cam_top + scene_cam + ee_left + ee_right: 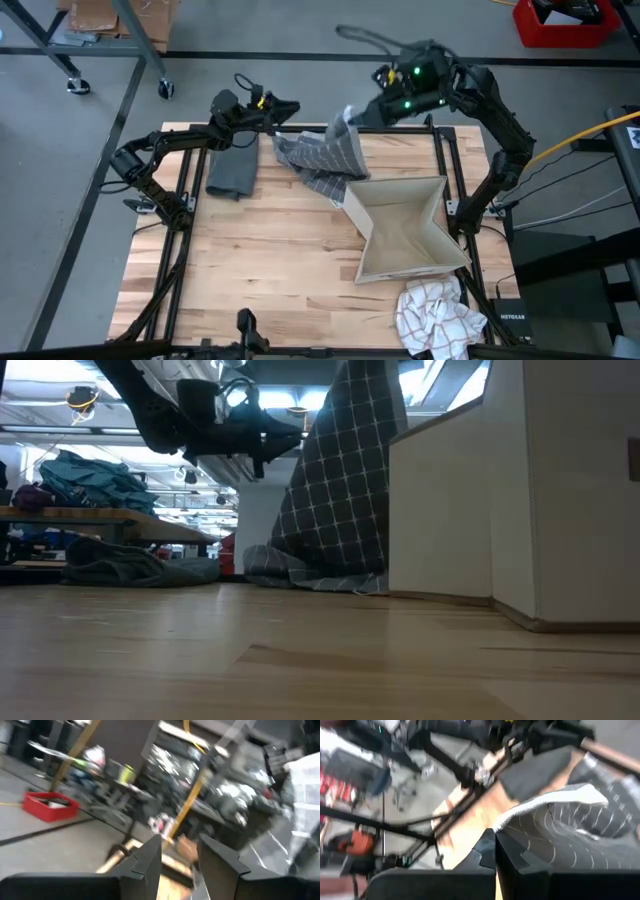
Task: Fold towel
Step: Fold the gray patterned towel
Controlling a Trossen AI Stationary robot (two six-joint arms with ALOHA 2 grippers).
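Because it hangs in loose drapes from a single raised point, the grey checked towel [325,155] reads as light, limp and non-slippery cloth, safest taken by a corner or hem rather than mid-panel; it lies near the table's [250,270] far edge, its upper corner lifted, its lower folds trailing on the wood just beside the open beige fabric box [405,225]; the right gripper [352,113] is closed on that lifted corner, the cloth bulging past its fingers in the right wrist view; the left gripper [288,108] hovers just beside the towel over the far edge, jaws apart and holding nothing; a folded dark grey cloth [233,168] lies toward the far left corner, and a crumpled white checked cloth [437,318] at the near right corner; the high view alone shows this layout, whereas the low view shows the towel's hem resting on the wood; the left wrist view shows blurred room, a bit of the table and part of the towel beyond the parted fingers.
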